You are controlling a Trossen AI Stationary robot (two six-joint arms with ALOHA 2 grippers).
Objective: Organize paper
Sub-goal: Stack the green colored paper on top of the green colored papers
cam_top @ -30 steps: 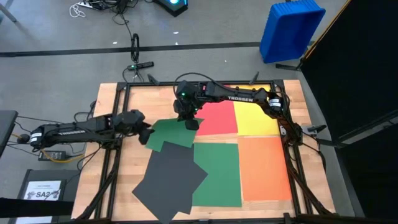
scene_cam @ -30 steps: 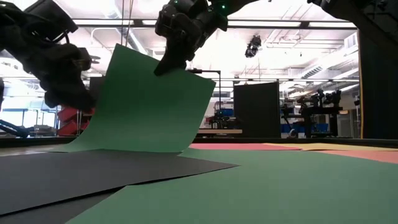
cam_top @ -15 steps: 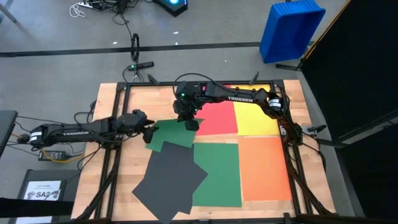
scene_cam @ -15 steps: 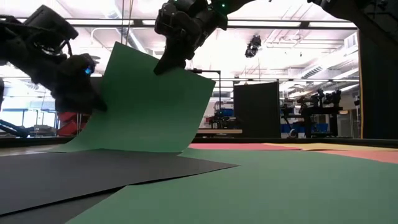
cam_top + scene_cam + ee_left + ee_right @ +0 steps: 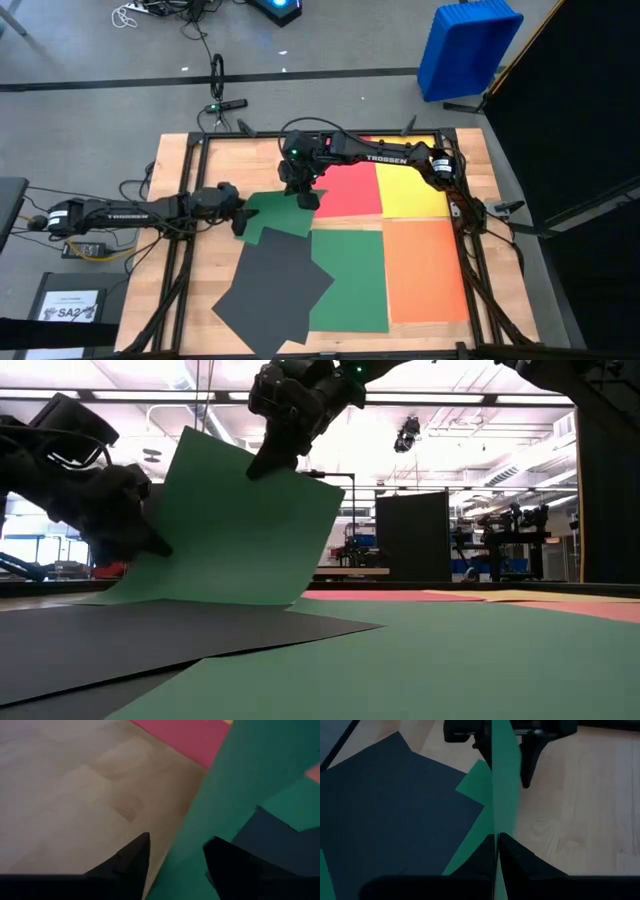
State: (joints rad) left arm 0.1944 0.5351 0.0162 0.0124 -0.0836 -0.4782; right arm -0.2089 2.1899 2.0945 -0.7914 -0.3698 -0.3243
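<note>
- Left tool [image 5: 238, 215]: at the left edge of the lifted green sheet [image 5: 278, 213], fingers [image 5: 131, 857] parted with the sheet's edge running between them; not closed on it.
- Green sheet: one edge raised off the surface [image 5: 180, 300], opposite edge partly under a dark sheet [image 5: 272, 290]; standing steeply in the low view.
- Dark sheets: two, overlapping askew, front left of the surface; part covering the flat green sheet [image 5: 352, 285].
- Right tool [image 5: 303, 197]: reaching in from the far right, pinched shut on the lifted sheet's upper edge.
- Red sheet [image 5: 352, 190], yellow sheet [image 5: 410, 192], orange sheet [image 5: 426, 270]: flat, edge to edge, right half of the surface.
- Step in hand, judged: taking a two-sided hold on the green sheet for moving to a clear spot.
- Handling advice: close left tool only once the edge sits well between the fingers; keep both tools level and move together, to avoid buckling or tearing; lift clear of the dark sheets to avoid dragging them.
- Hard to make out: depth of the edge between the left fingers; right tool's pinch point masked by its own body from above; extent of the flat green sheet under the dark ones; far edge of the surface behind the right arm.
</note>
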